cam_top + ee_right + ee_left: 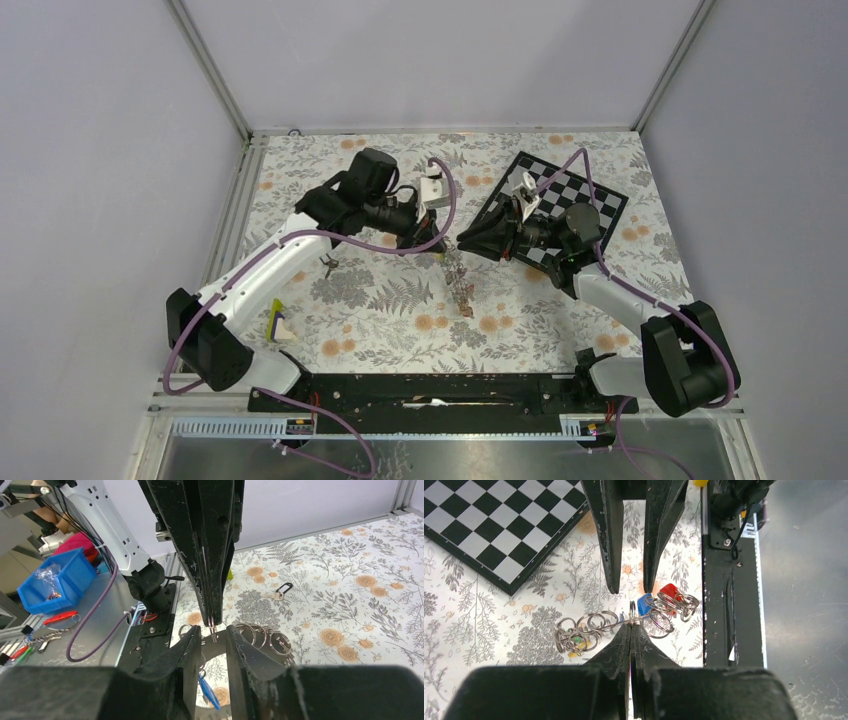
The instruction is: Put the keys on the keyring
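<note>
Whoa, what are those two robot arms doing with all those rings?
The left hand is shut, pinching one ring in a chain of metal rings that carries a blue key, a red key and more. The right hand faces it, open, not gripping anything.

Broad flat grey keyring (pixel 214 651), upright and clear of the table, its rim pinched in the closed tips of the left gripper (pixel 630 626). It is edge-on and thin as a line in the left wrist view, and largely hidden in the right wrist view. The keys (pixel 659 602) hang on a chain of linked wire split rings (pixel 596 622) running to either side of it: red head (pixel 669 591) and blue head (pixel 643 604) bunched just beside it, yellow and green heads (pixel 576 642) at the far end.
</note>
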Robot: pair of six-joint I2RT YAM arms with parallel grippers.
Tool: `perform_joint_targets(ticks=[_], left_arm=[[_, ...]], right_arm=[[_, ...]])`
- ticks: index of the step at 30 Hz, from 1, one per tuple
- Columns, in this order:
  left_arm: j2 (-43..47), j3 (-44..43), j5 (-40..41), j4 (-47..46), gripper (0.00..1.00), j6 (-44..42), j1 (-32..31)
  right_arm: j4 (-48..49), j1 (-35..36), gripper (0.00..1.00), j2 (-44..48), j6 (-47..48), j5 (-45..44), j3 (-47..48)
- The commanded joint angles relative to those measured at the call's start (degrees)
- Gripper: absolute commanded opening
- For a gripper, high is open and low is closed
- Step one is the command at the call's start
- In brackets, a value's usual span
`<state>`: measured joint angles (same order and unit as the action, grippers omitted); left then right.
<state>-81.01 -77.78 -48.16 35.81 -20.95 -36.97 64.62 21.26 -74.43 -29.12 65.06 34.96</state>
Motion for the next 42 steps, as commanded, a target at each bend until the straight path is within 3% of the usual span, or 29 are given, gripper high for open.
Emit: perform_joint_targets(ticks=[1, 8, 14, 18, 25, 27, 30, 34, 42], left_arm=[[-0.26, -5.84, 4.19, 5.12, 0.0, -5.62, -1.22], [-2.06, -7.75, 5.48, 6.63, 0.0, -5.94, -2.9], [-2.97, -8.63, 5.1, 6.64, 0.0, -5.47, -3.37], [-3.36, -9.29, 4.71, 6.65, 0.0, -5.07, -3.54], [-3.46, -9.74, 4.22, 6.64, 0.0, -4.64, -3.55], [-3.22, -9.62, 3.9, 6.64, 0.0, -4.65, -3.47], [-2.62, -8.72, 2.22, 6.31, 0.0, -4.8, -2.49], [-0.07, -3.5, -2.66, 0.73, 0.03, -2.82, 0.39], [0.88, -0.68, -5.34, -4.12, 0.12, -0.68, 0.67]], right_arm=[[-3.27, -0.29, 0.33, 1.9, 5.83, 3.53, 3.26], [-8.74, 1.39, 0.42, 1.48, 9.52, 4.67, 3.81], [-12.95, 2.96, 0.42, 0.63, 12.75, 4.23, 4.81], [-18.06, 3.68, 0.32, 0.33, 15.7, 3.57, 5.9], [-20.6, 4.05, 0.0, 0.01, 17.28, 2.31, 6.39], [-20.68, 4.04, 0.0, 0.16, 16.62, 1.74, 6.58], [-16.44, 3.46, 0.0, 0.14, 11.64, 1.09, 6.24], [-0.07, 2.86, 0.0, -0.43, -0.39, 0.29, 3.78], [4.22, 2.83, 0.0, -1.33, -5.15, -0.62, 3.82]])
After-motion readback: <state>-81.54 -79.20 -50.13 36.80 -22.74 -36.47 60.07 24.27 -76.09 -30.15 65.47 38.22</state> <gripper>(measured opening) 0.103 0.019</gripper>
